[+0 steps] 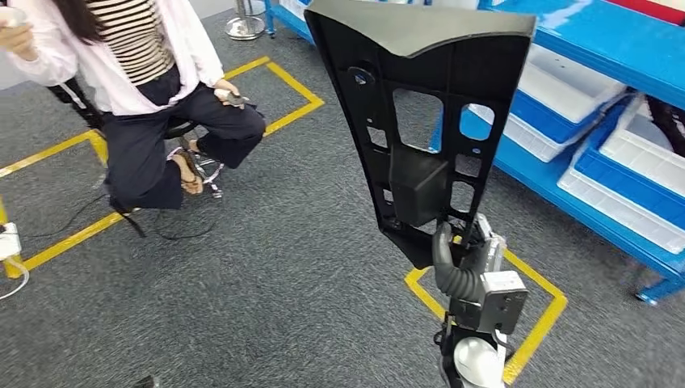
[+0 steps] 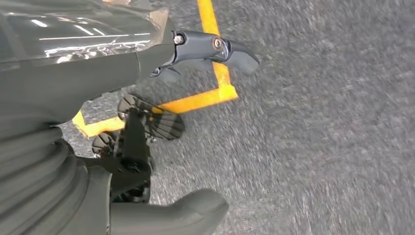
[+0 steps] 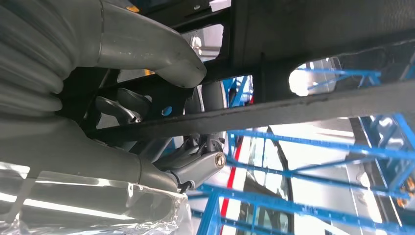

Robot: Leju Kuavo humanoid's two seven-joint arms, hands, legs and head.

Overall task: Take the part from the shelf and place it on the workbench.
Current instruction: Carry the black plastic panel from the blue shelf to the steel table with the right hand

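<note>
right hand (image 1: 472, 250) grips the black part (image 1: 420, 121) over grey carpet (image 1: 283, 283) beside blue shelving (image 1: 614, 73); left hand (image 2: 147, 147) spread.

Black part (image 1: 420, 121), blue shelf (image 1: 598, 56), grey floor (image 1: 283, 267).

Floor: grey carpet (image 1: 307, 267) is seen, marked with yellow tape lines (image 1: 295, 85).
Shelf: a blue rack (image 1: 614, 61) is stood on the floor at the right side.
On the shelf: white trays (image 1: 565, 85) in blue bins (image 1: 622, 182) are kept on its levels.
On the floor: a chair base (image 1: 202, 166) and a cable (image 1: 73, 214) are rested.
</note>
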